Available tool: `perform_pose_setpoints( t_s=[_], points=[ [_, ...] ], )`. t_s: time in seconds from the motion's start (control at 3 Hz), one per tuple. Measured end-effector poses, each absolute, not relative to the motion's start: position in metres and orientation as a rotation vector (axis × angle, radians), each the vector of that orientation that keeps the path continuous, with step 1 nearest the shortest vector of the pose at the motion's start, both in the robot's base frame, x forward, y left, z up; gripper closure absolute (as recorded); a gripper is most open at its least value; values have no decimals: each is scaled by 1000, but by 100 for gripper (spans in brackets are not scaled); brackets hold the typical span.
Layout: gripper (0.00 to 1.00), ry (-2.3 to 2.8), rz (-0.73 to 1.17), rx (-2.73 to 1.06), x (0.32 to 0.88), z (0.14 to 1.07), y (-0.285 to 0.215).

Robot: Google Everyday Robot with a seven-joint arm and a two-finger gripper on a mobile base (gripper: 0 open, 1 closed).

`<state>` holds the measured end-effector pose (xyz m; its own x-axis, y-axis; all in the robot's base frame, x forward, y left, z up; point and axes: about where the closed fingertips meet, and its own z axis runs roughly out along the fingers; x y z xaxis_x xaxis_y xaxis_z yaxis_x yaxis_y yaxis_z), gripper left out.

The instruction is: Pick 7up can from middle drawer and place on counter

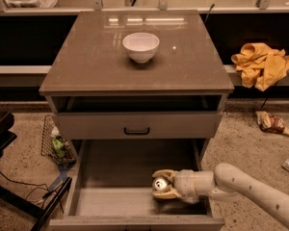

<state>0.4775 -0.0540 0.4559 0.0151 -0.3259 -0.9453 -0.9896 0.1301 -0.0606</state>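
Observation:
The 7up can [159, 184] stands upright on the floor of the open middle drawer [111, 202], near its front right; its shiny metal top shows. My gripper [163, 184] reaches in from the right, its fingers [164, 174] on both sides of the can and closed against it. The can still rests low in the drawer. The counter [86, 66] is the glossy grey-brown top of the cabinet, above and behind the drawer.
A white bowl [140, 46] sits at the counter's middle back. A closed drawer front with a black handle [137, 130] overhangs the open drawer. A yellow cloth [261, 64] lies at right; a wire basket [58, 143], cables and litter are on the floor.

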Motion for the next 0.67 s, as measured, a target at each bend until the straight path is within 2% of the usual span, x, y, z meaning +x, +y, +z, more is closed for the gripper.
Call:
perform_pose_setpoints(
  t_s=[0.33,0.67],
  points=[
    [100,1477,903,-1358,476,459,-52],
    [100,1479,869,-1377,468,493,-58]
  ],
)
